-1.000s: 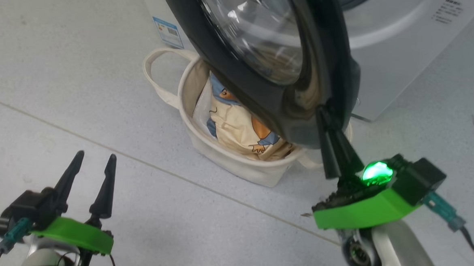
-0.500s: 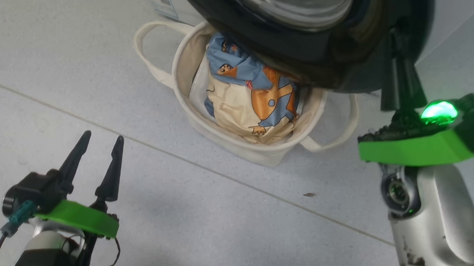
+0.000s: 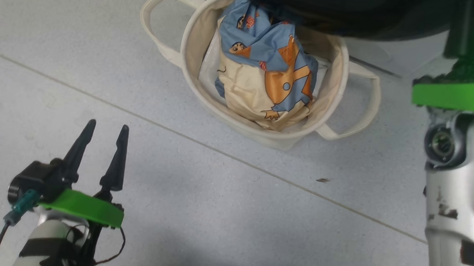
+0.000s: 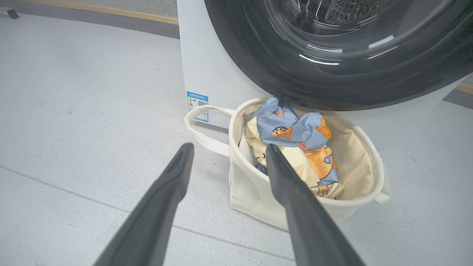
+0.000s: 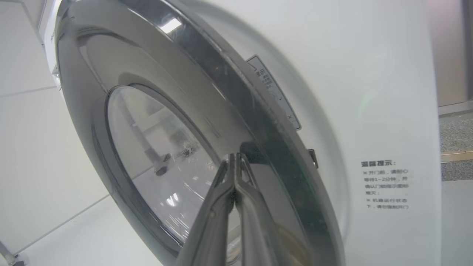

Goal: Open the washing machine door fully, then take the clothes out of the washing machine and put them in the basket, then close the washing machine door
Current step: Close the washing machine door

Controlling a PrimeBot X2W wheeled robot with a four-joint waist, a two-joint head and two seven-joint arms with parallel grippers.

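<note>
The cream basket (image 3: pixel 277 140) stands on the floor with the blue and cream clothes (image 3: pixel 264 69) piled in it. The black rim of the washing machine door (image 3: pixel 348 17) hangs just above it. In the right wrist view my right gripper (image 5: pixel 234 157) is shut and empty, its tips against the outer face of the door (image 5: pixel 147 155). The door stands close to the white washing machine (image 5: pixel 369 92), with a narrow gap at the latch side. My left gripper (image 3: pixel 107 124) is open and empty, low at the left, well short of the basket (image 4: pixel 258 199) and clothes (image 4: pixel 295 133).
Pale grey floor with a thin seam line (image 3: pixel 220 150) runs between my left gripper and the basket. A blue label (image 4: pixel 197 105) sits on the machine's side near a basket handle (image 4: pixel 201 129). My right forearm (image 3: pixel 456 209) rises at the right edge.
The head view has shifted. Against the basket, the door and my shut right gripper have gone up and to the right, uncovering more of the clothes. The left gripper stays open.
</note>
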